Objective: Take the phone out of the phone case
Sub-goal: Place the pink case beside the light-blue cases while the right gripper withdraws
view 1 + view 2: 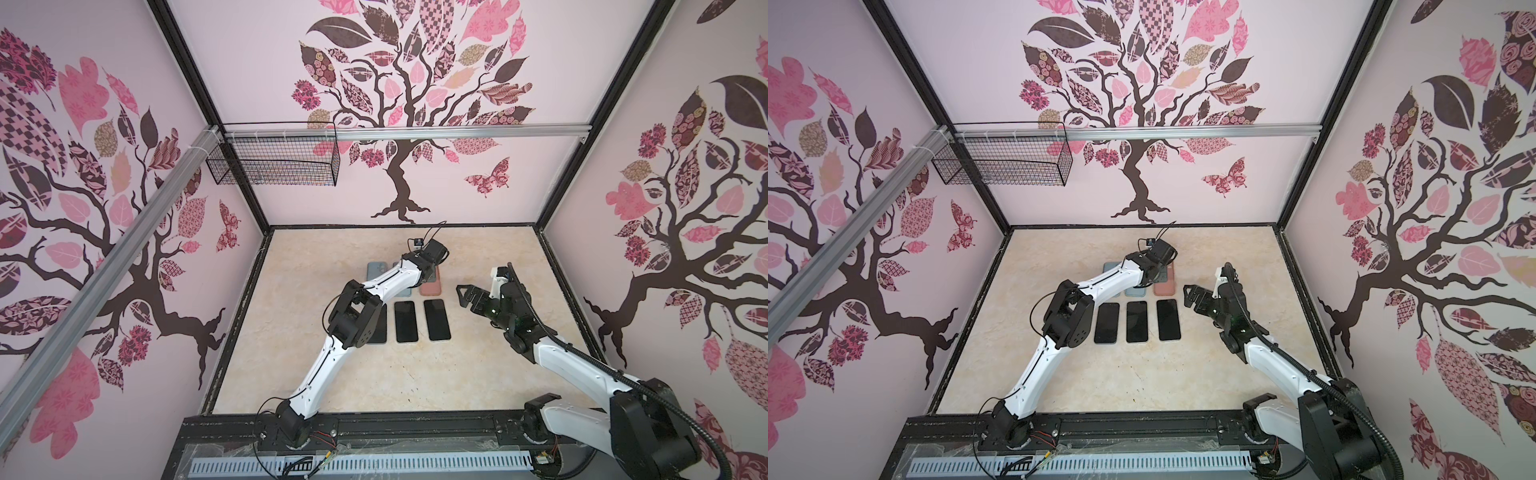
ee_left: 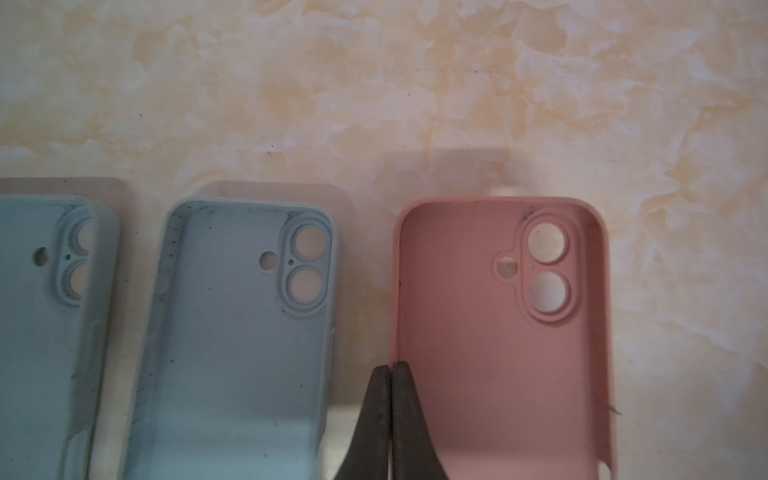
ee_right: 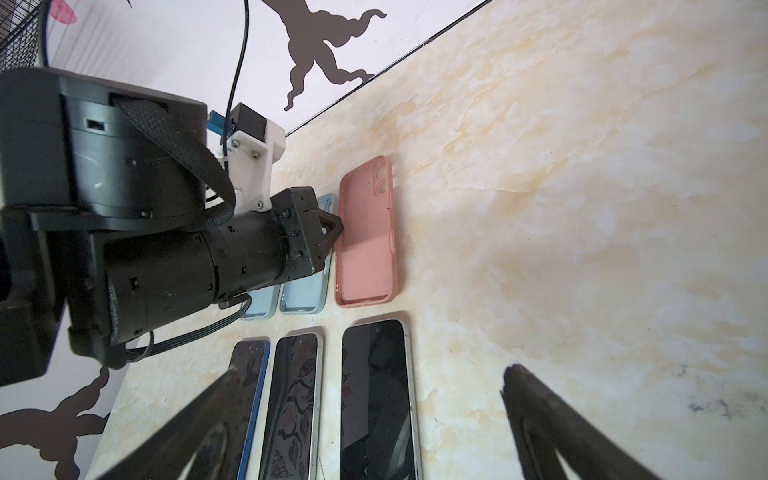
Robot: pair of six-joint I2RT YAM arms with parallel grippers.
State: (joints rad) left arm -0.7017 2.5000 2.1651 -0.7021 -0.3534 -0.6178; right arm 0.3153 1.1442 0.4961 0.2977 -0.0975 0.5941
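Right gripper (image 3: 372, 372) hangs wide open, holding nothing, the bare phones (image 3: 376, 399) just in front of its jaws. Left gripper (image 2: 390, 368) is squeezed shut on the thin left side wall of the empty pink case (image 2: 498, 374). Blue cases (image 2: 241, 332) are empty too, so I think the arms only back away next

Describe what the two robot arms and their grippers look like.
Both arms pair white link shells, left arm and right arm, with black joint housings. The left gripper and right gripper are black with tapering, pointed fingers. A white camera bracket with a thin black cable sits at the left wrist.
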